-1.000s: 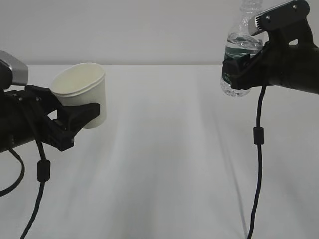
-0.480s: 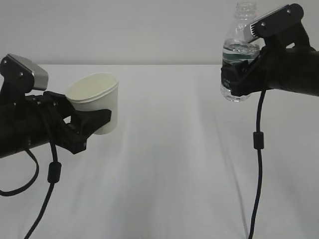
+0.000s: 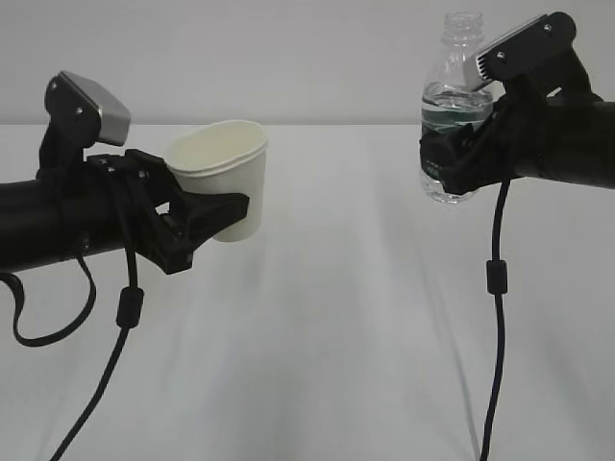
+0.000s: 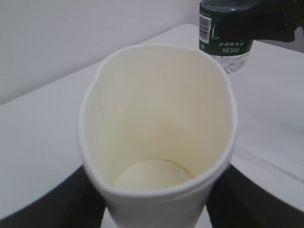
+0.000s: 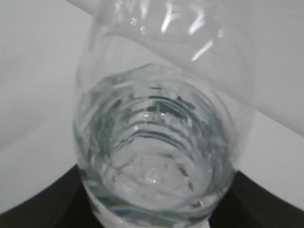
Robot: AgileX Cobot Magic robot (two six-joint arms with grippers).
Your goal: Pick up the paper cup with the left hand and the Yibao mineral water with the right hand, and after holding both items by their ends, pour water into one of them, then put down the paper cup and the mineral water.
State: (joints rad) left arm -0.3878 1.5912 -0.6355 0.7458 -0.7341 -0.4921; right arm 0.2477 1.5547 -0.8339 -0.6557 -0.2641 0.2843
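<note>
I am a two-armed robot at a plain white desk [image 3: 327,365], and both arms are raised above it. My left hand [image 3: 207,219] is clenched around the lower body of the paper cup [image 3: 223,178], its jaws pressing the wall so hard that the rim looks squashed into an oval. The cup is upright, well clear of the desk, and my left wrist view shows its cream inside dry and empty. My right hand [image 3: 459,158] is grasping the Yibao mineral water [image 3: 452,115] across its green label band. The bottle stands upright with no cap, held higher than the cup and well apart from it to the right. The water [image 3: 450,96] fills it to about the shoulder.

The step in hand, as I judge it, is bringing the two together for the pour. To do it well I should carry the bottle mouth over the cup opening before tipping, tilt slowly, and keep the cup level. I should not squeeze the cup further, since a narrower mouth is a harder target.

Counted: one paper cup, one bottle, two arms, one desk
</note>
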